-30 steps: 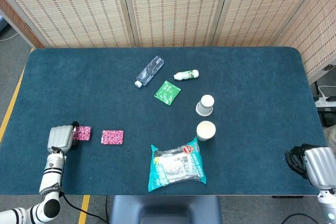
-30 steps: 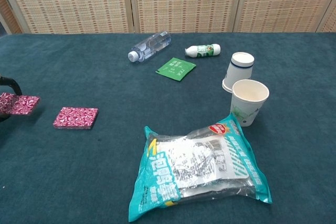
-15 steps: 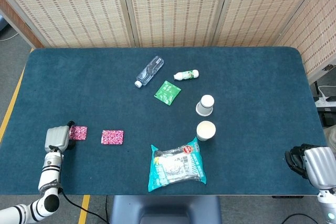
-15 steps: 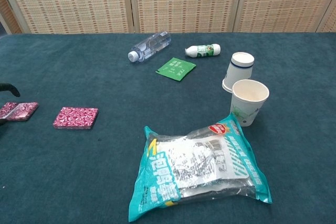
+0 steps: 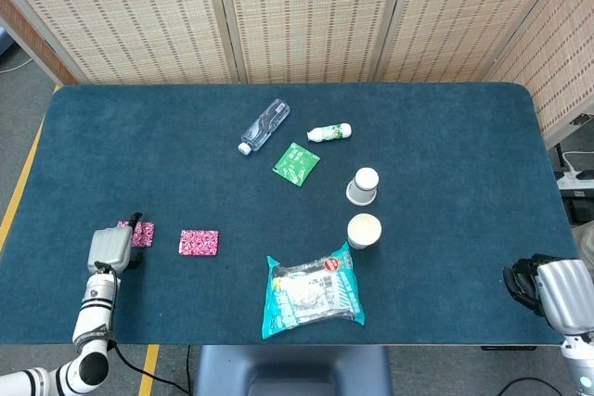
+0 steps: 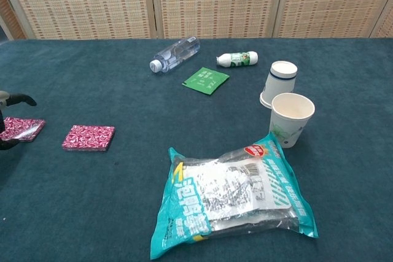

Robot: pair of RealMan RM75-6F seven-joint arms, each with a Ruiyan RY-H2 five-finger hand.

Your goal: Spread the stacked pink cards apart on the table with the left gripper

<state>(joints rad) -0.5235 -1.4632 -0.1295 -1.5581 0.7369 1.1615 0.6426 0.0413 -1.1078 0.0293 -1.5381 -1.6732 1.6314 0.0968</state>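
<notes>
Behind the teal table (image 5: 445, 127), woven screens (image 5: 306, 11).

the left hand (image 5: 113, 249) covers part of the outer pink card (image 5: 141, 234) beside it — grip unclear; right hand (image 5: 557, 292) cut off at the edge.

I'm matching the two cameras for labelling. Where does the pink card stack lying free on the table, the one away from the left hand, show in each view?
Head view: the free pink card stack lies lower left, right of the left hand.
Chest view: the same stack lies at mid-left.
Shared landmark: the teal snack bag, lying to its right in both views.
</notes>
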